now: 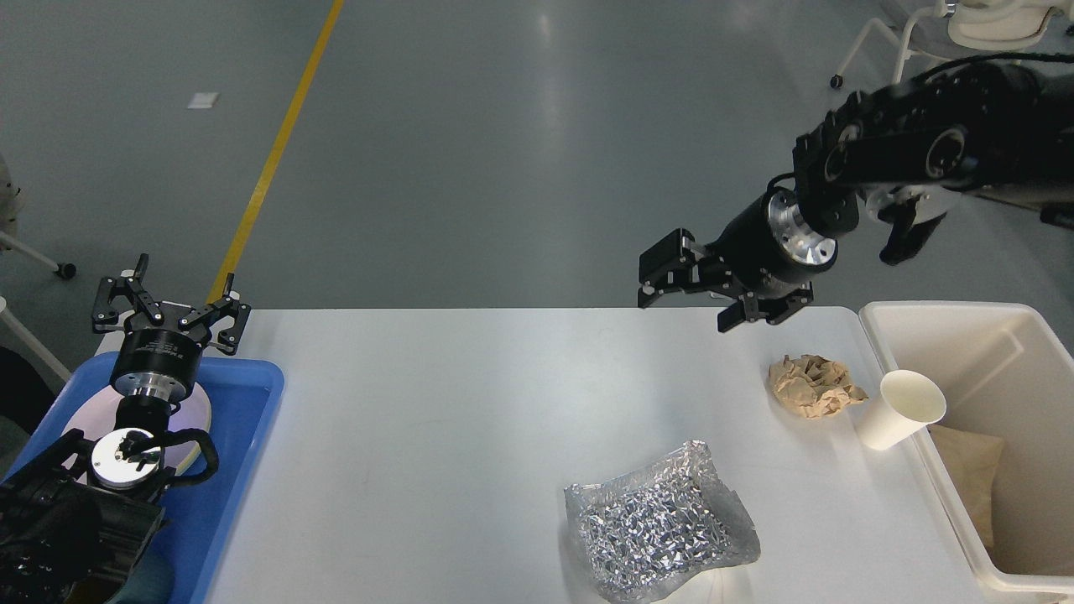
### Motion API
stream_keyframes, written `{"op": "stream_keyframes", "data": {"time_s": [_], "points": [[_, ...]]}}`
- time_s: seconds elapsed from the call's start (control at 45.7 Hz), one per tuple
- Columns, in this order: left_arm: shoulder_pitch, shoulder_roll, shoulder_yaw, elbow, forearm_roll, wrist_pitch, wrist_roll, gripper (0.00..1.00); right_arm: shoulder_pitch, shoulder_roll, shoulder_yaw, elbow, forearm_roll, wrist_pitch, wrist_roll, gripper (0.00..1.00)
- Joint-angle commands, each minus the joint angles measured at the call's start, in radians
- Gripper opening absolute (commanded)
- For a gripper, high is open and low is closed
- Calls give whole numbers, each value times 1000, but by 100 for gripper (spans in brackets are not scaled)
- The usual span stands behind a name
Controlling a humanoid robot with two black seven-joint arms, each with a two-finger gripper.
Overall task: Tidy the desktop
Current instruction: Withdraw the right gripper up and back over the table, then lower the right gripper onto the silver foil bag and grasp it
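The white desktop holds a crumpled brown paper ball, a white paper cup beside it, and a crumpled sheet of silver foil near the front. My right gripper is open and empty. It hovers over the desktop's far edge, up and to the left of the paper ball. My left gripper is open and empty, above the far end of the blue tray.
A cream-white bin stands at the desktop's right edge with brown paper inside; the cup touches its wall. A white plate lies in the blue tray under my left arm. A wheeled chair stands far back right.
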Motion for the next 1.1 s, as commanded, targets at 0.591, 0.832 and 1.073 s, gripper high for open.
{"op": "stream_keyframes", "data": {"time_s": [0.591,0.832,1.073], "points": [[0,0,0,0,0,0,0,97,-179,6,-131,262,16,-482,-128,100],[0,0,0,0,0,0,0,97,-334,32,-85,269,17,-618,-127,100],[0,0,0,0,0,0,0,97,-449,66,-76,237,16,-695,-125,100]]}}
